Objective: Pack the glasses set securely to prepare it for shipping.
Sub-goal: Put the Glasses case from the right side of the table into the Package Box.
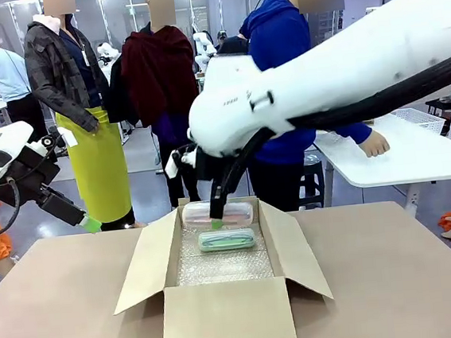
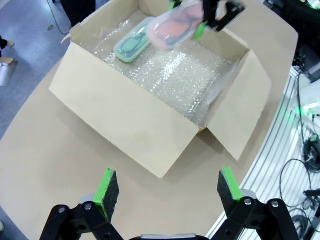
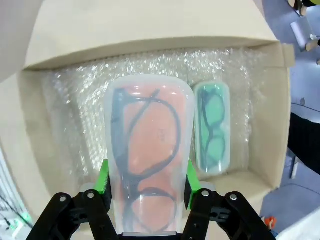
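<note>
My right gripper is shut on the pale pink glasses case, its green pads pressing both long sides. It holds the case just above the bubble-wrap lining of the open cardboard box. The mint-green case lies on the lining beside it. From the front, the pink case hangs at the box's far end, behind the mint case, with the right gripper reaching down to it. My left gripper is open with nothing in it, above the table beside the box, and it appears at far left.
The box flaps stand open on all sides. Bare tan tabletop surrounds the box. A person in blue stands behind the far edge, leaning a hand on a white table. Cables lie on the floor.
</note>
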Motion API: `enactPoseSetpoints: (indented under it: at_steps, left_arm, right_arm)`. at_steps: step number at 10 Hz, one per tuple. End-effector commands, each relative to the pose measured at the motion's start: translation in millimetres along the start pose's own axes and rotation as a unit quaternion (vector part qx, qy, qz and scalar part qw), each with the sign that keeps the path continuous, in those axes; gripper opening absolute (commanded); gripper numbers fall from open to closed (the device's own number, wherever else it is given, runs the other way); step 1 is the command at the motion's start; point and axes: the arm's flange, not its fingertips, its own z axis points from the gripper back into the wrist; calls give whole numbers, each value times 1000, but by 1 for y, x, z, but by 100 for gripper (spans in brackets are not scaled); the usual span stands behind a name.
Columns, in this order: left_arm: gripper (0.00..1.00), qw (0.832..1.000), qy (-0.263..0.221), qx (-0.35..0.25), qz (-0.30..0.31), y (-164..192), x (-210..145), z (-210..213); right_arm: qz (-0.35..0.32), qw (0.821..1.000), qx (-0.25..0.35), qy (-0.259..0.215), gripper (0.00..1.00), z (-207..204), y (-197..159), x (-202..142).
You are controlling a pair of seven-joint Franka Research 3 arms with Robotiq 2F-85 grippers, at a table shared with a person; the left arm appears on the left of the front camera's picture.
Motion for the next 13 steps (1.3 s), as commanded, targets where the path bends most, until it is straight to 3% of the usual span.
enactPoseSetpoints:
  at_steps: [1,4,8,9,10,11,13]
  left_arm:
    - [100,1000,-3,-8,-8,2,-1,2]
    - [100,1000,-3,-8,-8,2,-1,2]
    - [100,1000,-3,-8,-8,2,-1,2]
    - [100,1000,-3,-8,-8,2,-1,2]
    - [100,1000,-3,-8,-8,2,-1,2]
    - [100,1000,-3,-8,-8,2,-1,2]
    - [100,1000,-3,-8,-8,2,-1,2]
  right_arm:
    - [-26,999,-24,-11,41,-30,1,2]
    - [-42,999,-25,-3,41,-84,2,-12]
    - [-40,999,8,33,41,-115,8,-37]
    - [-26,999,18,43,75,-115,10,-40]
    - [-21,999,17,40,93,-111,10,-35]
    - [-25,999,10,36,100,-103,10,-36]
    - [-34,998,3,46,100,-97,10,-44]
